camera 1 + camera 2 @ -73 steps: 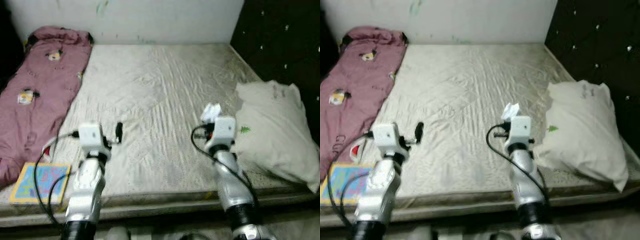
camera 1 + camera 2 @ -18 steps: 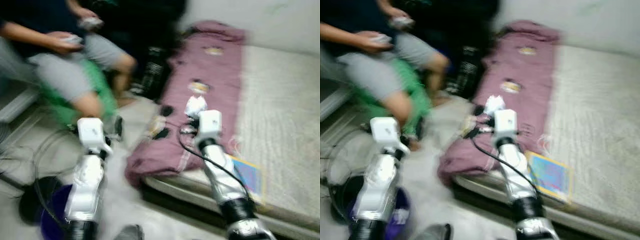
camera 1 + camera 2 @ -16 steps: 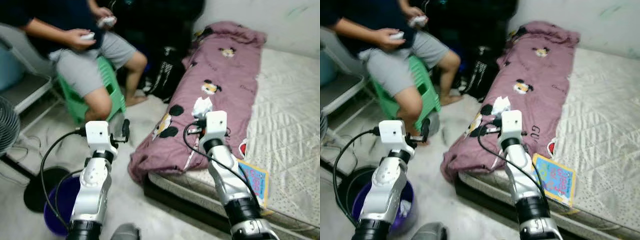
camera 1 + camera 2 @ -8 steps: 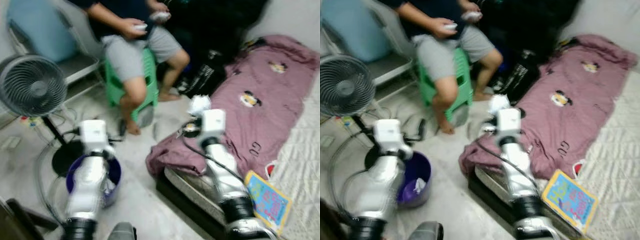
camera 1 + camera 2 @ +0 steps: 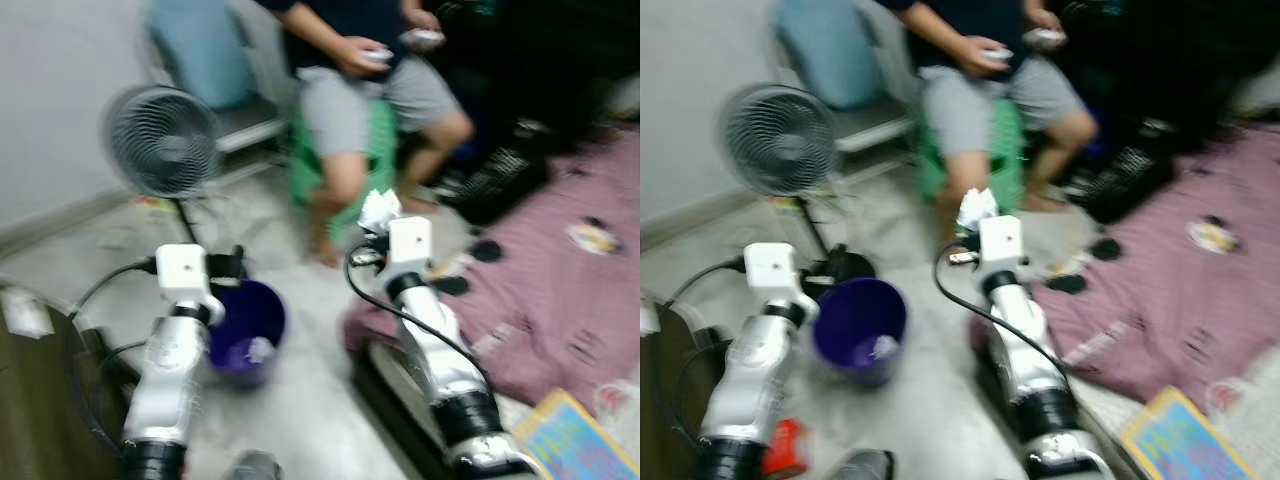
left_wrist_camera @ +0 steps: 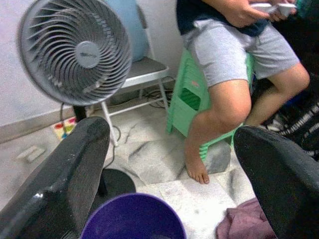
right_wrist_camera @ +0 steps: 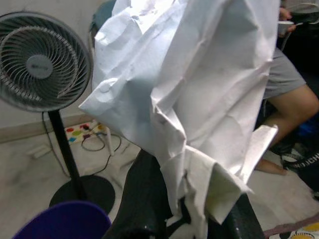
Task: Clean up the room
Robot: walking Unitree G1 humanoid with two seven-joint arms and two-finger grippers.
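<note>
Crumpled paper: pinched between fingers of right gripper, held up in the air, to the right of and above purple bin on the floor.

Risks, as judged:
- Loose wad, much of it hanging free of the fingers; could slip out on the way and land on the floor.
- Bin mouth small; release from this height or off-centre would likely miss.
- Head views blurred; alignment over the bin hard to judge.

Left gripper: fingers spread wide, nothing held, facing bin rim.

Surroundings:
- Standing fan and its cables just behind bin; snag risk.
- Seated person on green stool, bare foot near bin.
- Pink blanket hanging off bed at right.
- Picture book at lower right.
</note>
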